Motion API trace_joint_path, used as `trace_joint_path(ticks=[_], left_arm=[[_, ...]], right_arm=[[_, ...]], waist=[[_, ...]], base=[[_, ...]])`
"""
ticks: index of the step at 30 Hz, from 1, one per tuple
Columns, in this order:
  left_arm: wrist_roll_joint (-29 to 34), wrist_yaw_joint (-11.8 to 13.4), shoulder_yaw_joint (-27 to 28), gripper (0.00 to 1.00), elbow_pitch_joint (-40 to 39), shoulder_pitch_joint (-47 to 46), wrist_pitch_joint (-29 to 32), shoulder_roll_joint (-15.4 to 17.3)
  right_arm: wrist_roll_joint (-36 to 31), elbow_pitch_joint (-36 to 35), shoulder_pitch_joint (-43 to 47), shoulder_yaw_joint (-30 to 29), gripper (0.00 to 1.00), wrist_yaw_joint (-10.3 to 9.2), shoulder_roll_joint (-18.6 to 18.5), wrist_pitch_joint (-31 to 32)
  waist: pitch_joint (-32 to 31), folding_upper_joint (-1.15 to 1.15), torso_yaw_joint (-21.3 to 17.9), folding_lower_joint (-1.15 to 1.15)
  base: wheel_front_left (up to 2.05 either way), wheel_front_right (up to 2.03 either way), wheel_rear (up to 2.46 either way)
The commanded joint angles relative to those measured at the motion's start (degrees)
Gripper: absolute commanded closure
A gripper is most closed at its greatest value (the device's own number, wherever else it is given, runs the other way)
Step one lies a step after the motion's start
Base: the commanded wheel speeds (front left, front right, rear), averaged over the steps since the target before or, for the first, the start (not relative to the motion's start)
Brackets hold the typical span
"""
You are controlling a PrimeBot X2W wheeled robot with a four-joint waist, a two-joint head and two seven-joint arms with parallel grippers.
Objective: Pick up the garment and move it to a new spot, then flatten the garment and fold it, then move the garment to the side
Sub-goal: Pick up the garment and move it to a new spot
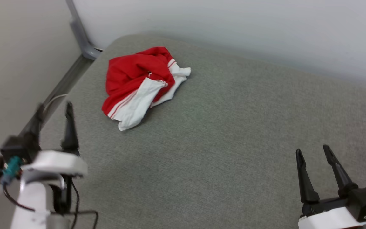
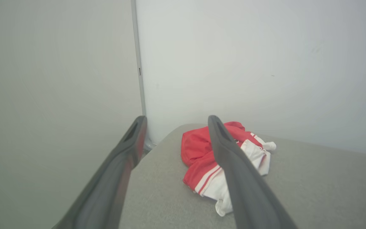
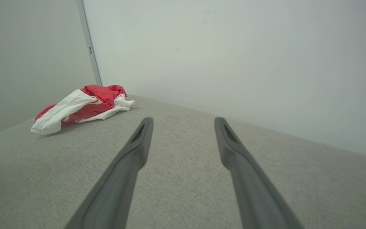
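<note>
While nothing is held in it, the left pincer (image 1: 54, 108) is seen wide open at 8 o'clock in the head view. Its two dark fingers are spread over the left edge of the table (image 1: 221, 152), and its left finger looks blurry. In the left wrist view, this pincer (image 2: 177, 119) is pointed at the garment (image 2: 199, 149), which is partly hidden behind the right finger.

The right pincer (image 1: 312, 150) is seen at 4 o'clock, also wide open and empty, over the grey fabric top. In the right wrist view, its fingers (image 3: 132, 159) are spread over bare fabric, and the garment (image 3: 84, 105) is seen well apart from them at 10 o'clock.

The garment (image 1: 132, 73) is bunched in a red and white heap at 11 o'clock in the head view, near the table's rounded far left corner. It is touched by neither pincer. A pale wall (image 1: 233, 25) is seen behind the table, and a grey post (image 1: 78, 31) is seen in the corner.
</note>
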Motion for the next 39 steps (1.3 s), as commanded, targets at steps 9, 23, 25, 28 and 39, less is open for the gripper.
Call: trace_joint_path(ticks=[9, 23, 25, 28, 39], left_arm=[[-4.0, -2.5, -2.9, 0.00, 8.2, -19.7, -0.1, 9.7], [-27.2, -2.5, -29.9, 0.00, 16.4, -35.5, 29.2, 25.0], [-31.0, -2.5, -33.3, 0.00, 16.5, -36.4, 35.4, 26.7], [-35.9, -2.5, -37.3, 0.00, 16.3, -37.5, 43.5, 29.2], [-45.5, -2.6, -47.9, 0.00, 19.0, -35.0, 57.3, 32.2]], right_arm=[[-3.1, -4.3, -5.2, -0.2, 0.00, -0.04, 0.0, -0.1], [-5.2, -7.8, -8.4, 0.0, 0.00, -0.04, 0.0, -0.1], [-5.3, -8.0, -8.6, 0.0, 0.00, -0.04, 0.0, -0.1], [-5.7, -8.3, -9.2, -0.1, 0.00, -0.04, 0.0, -0.1], [-6.3, -8.3, -10.7, 0.0, 0.00, -0.04, 0.0, -0.1]], waist=[[8.6, 0.00, -6.1, 0.00], [14.6, 0.00, -9.7, 0.00], [15.4, 0.00, -10.2, 0.00], [16.8, 0.00, -10.9, 0.00], [20.9, 0.00, -13.3, 0.00]], base=[[0.00, 0.00, 0.00], [0.00, 0.00, 0.00], [0.00, 0.00, 0.00], [0.00, 0.00, 0.00], [0.00, 0.00, 0.00]])
